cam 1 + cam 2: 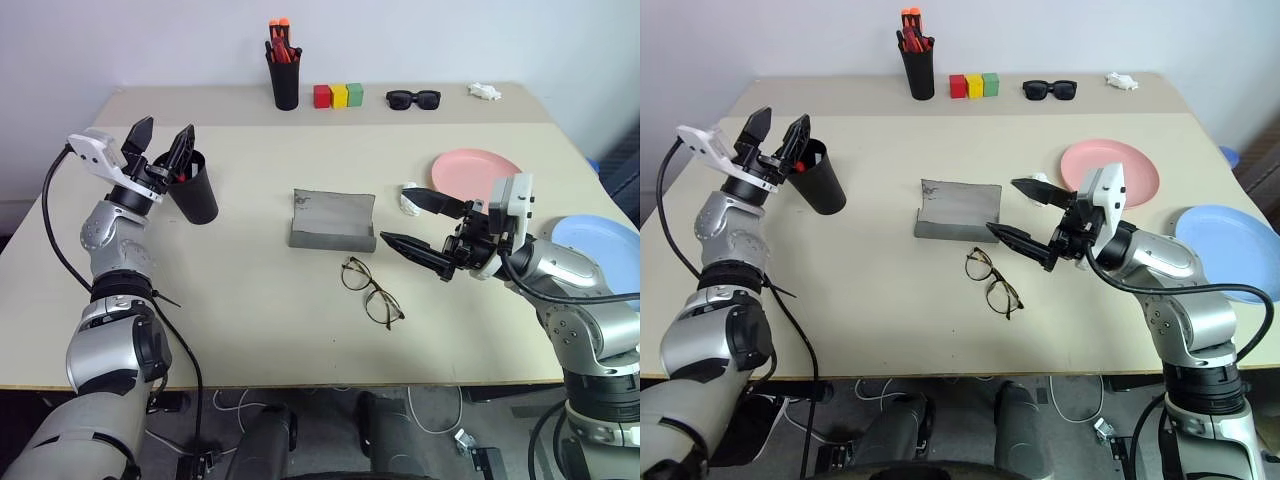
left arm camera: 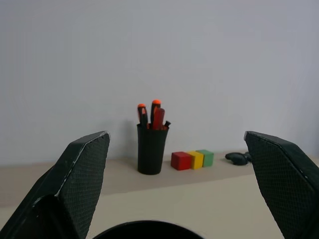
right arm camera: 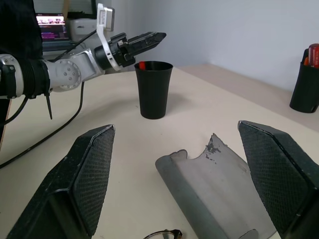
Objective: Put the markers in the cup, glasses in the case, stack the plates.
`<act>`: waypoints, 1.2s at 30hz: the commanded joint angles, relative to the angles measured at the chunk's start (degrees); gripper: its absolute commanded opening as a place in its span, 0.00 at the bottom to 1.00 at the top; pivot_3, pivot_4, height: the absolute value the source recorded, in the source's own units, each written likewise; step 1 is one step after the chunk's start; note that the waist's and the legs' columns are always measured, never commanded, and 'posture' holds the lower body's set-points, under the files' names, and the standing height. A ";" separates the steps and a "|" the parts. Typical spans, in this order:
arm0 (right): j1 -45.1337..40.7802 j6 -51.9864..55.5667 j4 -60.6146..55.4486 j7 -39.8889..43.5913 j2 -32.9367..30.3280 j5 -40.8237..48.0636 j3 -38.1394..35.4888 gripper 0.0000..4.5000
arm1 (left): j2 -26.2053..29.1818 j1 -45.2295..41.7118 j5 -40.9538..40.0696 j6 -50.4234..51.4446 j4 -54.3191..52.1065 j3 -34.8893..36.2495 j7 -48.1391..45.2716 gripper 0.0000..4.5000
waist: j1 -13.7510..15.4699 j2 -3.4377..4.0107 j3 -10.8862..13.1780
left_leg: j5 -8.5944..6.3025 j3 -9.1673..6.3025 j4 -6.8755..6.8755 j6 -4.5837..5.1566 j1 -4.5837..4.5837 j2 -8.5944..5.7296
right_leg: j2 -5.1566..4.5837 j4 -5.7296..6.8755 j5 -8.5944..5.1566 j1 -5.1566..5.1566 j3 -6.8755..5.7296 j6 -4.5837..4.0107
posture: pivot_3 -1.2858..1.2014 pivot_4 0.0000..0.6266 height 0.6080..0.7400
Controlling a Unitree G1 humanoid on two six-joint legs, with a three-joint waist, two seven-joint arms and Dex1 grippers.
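Marker (image 3: 142, 65): red end shows just above the rim of the cup (image 1: 195, 190), barrel inside. My left gripper (image 1: 160, 141) is beside the cup's rim, jaws spread wide, nothing between them.

Glasses (image 1: 371, 291): lying on the table (image 1: 250, 300) folded, just in front of the case (image 1: 333, 220), which stands open and holds nothing. My right gripper (image 1: 420, 222) hovers beside both, jaws wide, nothing held.

Plates: pink plate (image 1: 475, 170) and blue plate (image 1: 600, 240) sit apart on the right side, not stacked.

Risks, my judgement:
- The left fingers are close to the rim; lifting away at a slant could clip the cup and tip it.
- The wire frame is thin and flat on the table; a pinch could slide off or bend a temple arm.
- The case wall may shift if nudged during placement.
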 commanded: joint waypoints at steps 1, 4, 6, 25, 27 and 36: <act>-0.32 -1.07 -0.68 0.23 -0.22 0.12 -1.40 0.90 | -1.02 1.51 -2.80 11.00 -10.23 -3.71 -6.73 0.98 | 0.02 0.00 0.00 | 0.00 0.00 0.00 0.00 0.01 0.00 | 0.00 0.00 0.00 0.01 0.00 0.00 | 0.52 0.24 1.00; -0.27 -1.18 -0.21 0.41 -0.16 0.09 -1.37 0.90 | -3.47 5.10 -7.59 30.45 -28.19 -13.08 -13.43 0.98 | 0.14 0.00 0.00 | 0.00 -0.02 0.01 0.00 -0.01 0.00 | 0.00 0.02 0.00 0.03 0.01 0.00 | 0.52 0.24 1.00; -0.34 -1.34 0.15 0.50 -0.12 -0.01 -1.33 0.90 | -3.98 6.11 -8.77 37.46 -34.21 -16.36 -14.43 0.98 | 0.15 0.00 0.00 | 0.00 -0.04 0.03 0.00 -0.02 -0.01 | 0.00 0.01 0.00 0.07 0.01 0.00 | 0.52 0.24 1.00; 5.87 -2.64 -4.39 -2.55 -0.29 -1.89 -3.40 0.90 | -9.91 -5.35 21.15 20.47 -5.19 -37.62 -18.76 0.79 | 0.08 0.06 -0.02 | -0.01 -0.01 -0.01 0.02 0.02 0.00 | 0.06 -0.11 -0.01 0.08 0.05 0.00 | 0.52 0.24 1.00; 5.86 -2.74 -4.43 -2.78 -0.19 -2.01 -3.37 0.90 | -9.83 -5.75 22.16 21.12 -4.53 -37.81 -20.50 0.56 | -0.01 0.06 -0.02 | -0.01 -0.01 -0.01 0.02 0.02 0.00 | 0.06 -0.09 -0.01 0.08 0.05 0.00 | 0.52 0.24 1.00; 5.10 -3.33 -3.71 -2.94 0.08 -2.44 -2.73 0.90 | -8.19 -8.66 23.61 21.63 -2.46 -35.20 -19.84 0.01 | 0.01 0.05 -0.02 | -0.01 -0.01 0.00 0.02 0.01 0.00 | 0.06 -0.08 -0.01 0.08 0.05 0.00 | 0.52 0.24 1.00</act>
